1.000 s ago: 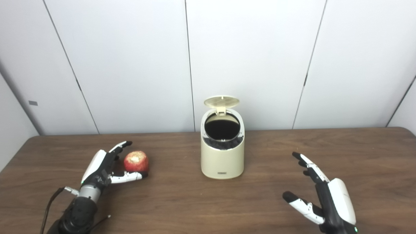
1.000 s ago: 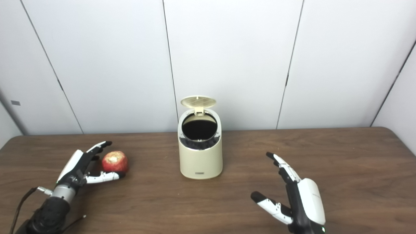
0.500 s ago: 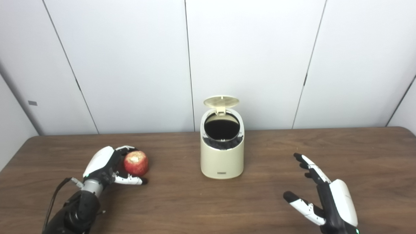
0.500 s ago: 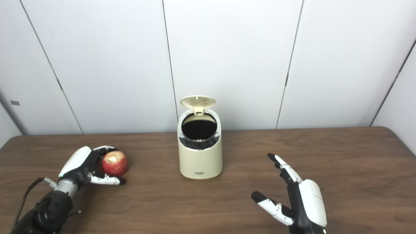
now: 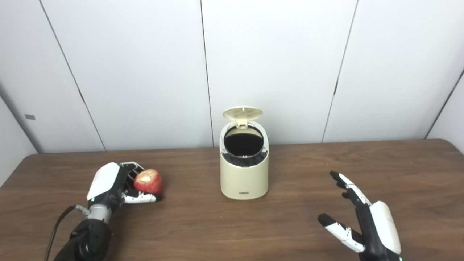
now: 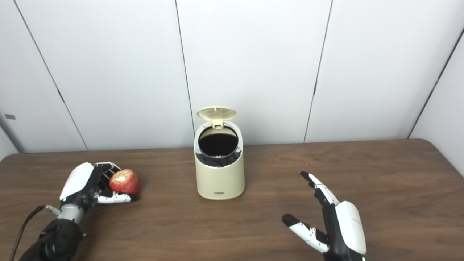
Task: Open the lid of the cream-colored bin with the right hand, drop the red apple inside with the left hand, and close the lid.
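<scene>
I have the left hand (image 5: 108, 186) wrapped around the apple (image 5: 148, 182) near the left edge of the surface (image 5: 290, 217): the fingers (image 5: 132, 167) curl over its far side and the thumb lies under its near side, so it is gripping the apple, though the fruit looks to sit low, at or barely off the wood. The bin (image 5: 244, 170) stands toward the back edge, at mid-width, with its lid (image 5: 242, 112) tipped up and the dark mouth showing. My right hand (image 5: 366, 224) waits near the front right corner, fingers spread, holding nothing.

The weak point, as I judge it, is the grip. The apple bulges out of the open side of the hand, and a round, smooth fruit could roll out as I lift and swing toward the bin, then run across the surface. The mouth of the bin looks only a little wider than the apple, so a release off-center could bounce it off the rim. The bin seems light; a knock from my wrist might shove or topple it, or slap the raised lid shut before the drop.
</scene>
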Tool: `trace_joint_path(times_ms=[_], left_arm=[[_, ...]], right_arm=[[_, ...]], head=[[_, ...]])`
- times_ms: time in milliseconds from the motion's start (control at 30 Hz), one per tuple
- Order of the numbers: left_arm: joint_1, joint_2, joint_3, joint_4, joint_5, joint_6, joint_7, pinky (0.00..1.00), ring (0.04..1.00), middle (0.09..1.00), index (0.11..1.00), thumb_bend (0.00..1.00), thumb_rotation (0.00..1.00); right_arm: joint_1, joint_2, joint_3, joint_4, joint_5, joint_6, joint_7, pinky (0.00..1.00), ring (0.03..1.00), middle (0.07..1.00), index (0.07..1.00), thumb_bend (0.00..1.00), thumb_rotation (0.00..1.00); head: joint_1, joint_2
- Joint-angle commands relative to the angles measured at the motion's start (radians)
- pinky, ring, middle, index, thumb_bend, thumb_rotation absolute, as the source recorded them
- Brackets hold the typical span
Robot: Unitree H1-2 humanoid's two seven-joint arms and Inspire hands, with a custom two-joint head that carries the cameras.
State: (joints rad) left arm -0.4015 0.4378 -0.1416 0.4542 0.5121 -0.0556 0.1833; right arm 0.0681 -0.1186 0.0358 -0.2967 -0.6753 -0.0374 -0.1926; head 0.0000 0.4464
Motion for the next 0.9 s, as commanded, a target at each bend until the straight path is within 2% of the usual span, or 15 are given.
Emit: trace_joint_path(times_ms=[0,67,267,467,667,867], left_arm=[[0.017,-0.005,-0.002,-0.022,-0.01,-0.013,-0.012,0.4,0.461,0.504,0.46,0.5,0.0],[0.023,-0.01,0.003,-0.047,-0.014,-0.027,-0.008,0.44,0.486,0.508,0.446,0.5,0.0],[0.059,-0.035,0.028,-0.163,-0.05,-0.004,-0.04,0.51,0.521,0.505,0.433,0.5,0.0],[0.113,-0.082,0.049,-0.343,-0.079,-0.036,-0.043,0.62,0.503,0.459,0.473,0.5,0.0],[0.144,-0.139,0.047,-0.542,-0.018,-0.094,-0.022,0.63,0.527,0.48,0.444,0.5,0.0],[0.133,-0.202,0.045,-0.698,0.03,-0.092,-0.041,0.58,0.522,0.495,0.435,0.5,0.0]], right_arm=[[-0.015,0.003,-0.004,-0.028,-0.007,-0.01,-0.015,0.72,0.821,0.858,0.856,0.77,1.0],[-0.016,0.005,-0.003,-0.026,-0.009,-0.009,-0.014,0.72,0.821,0.861,0.858,0.77,1.0],[-0.014,0.013,-0.001,-0.023,-0.012,-0.008,-0.013,0.72,0.824,0.866,0.863,0.75,1.0],[-0.014,0.02,-0.003,-0.022,-0.009,-0.013,-0.02,0.72,0.818,0.859,0.857,0.72,1.0],[-0.011,0.029,-0.001,-0.012,0.009,-0.028,-0.027,0.72,0.818,0.857,0.853,0.7,0.96],[-0.004,0.025,0.003,0.021,0.01,-0.046,-0.04,0.73,0.819,0.858,0.851,0.7,0.95]], head=[[0.001,0.0],[0.003,-0.002],[-0.004,-0.003],[-0.006,0.001],[-0.013,0.002],[-0.014,0.005]])
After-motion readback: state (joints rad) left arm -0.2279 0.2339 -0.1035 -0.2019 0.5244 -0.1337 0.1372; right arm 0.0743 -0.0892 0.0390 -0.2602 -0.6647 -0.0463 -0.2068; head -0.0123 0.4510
